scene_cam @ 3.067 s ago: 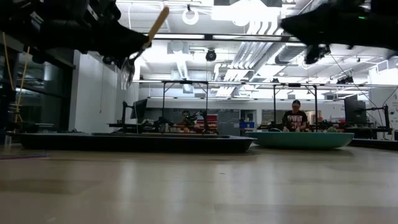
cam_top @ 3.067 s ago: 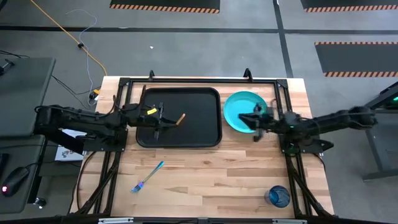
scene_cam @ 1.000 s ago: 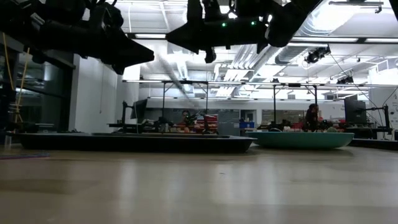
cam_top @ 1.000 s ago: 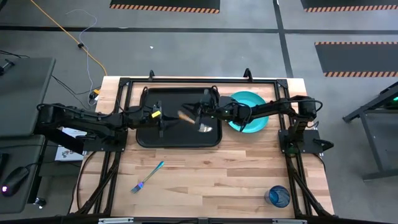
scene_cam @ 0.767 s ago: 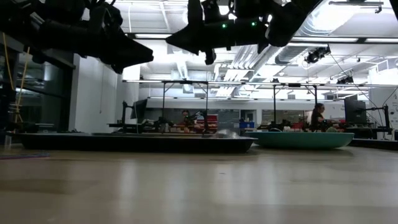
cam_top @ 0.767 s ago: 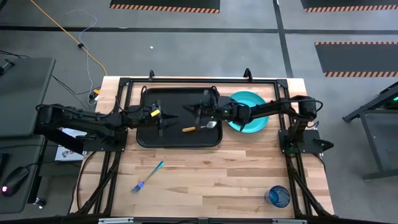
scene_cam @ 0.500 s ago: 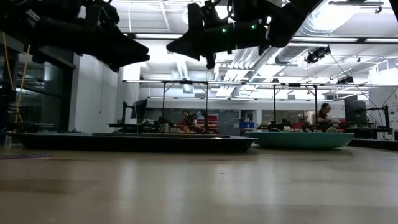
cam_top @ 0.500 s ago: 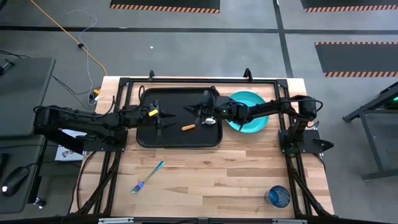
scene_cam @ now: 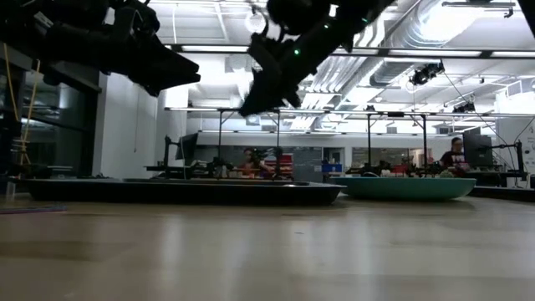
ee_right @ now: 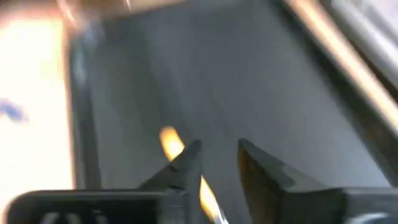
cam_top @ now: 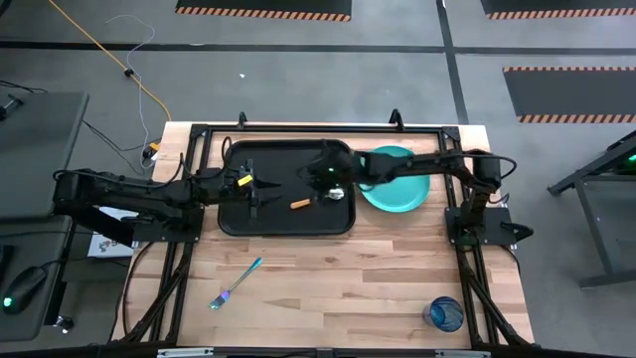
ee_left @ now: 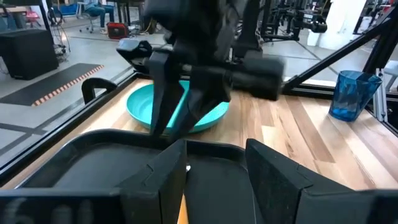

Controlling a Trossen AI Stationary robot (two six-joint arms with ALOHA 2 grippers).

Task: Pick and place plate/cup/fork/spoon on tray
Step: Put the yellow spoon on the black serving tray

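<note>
No writing can be read anywhere. The spoon (cam_top: 312,201) lies in the black tray (cam_top: 238,221) on the wooden counter (cam_top: 348,288), its bowl partly hidden under the right claw (cam_top: 333,185), which hangs over it with fingers apart and holding nothing. The left claw (cam_top: 253,195) waits over the tray, open too; the plate (cam_top: 402,189) sits just beside the tray, while the fork (cam_top: 236,283) and cup (cam_top: 444,314) are well apart, nearer the front edge.
</note>
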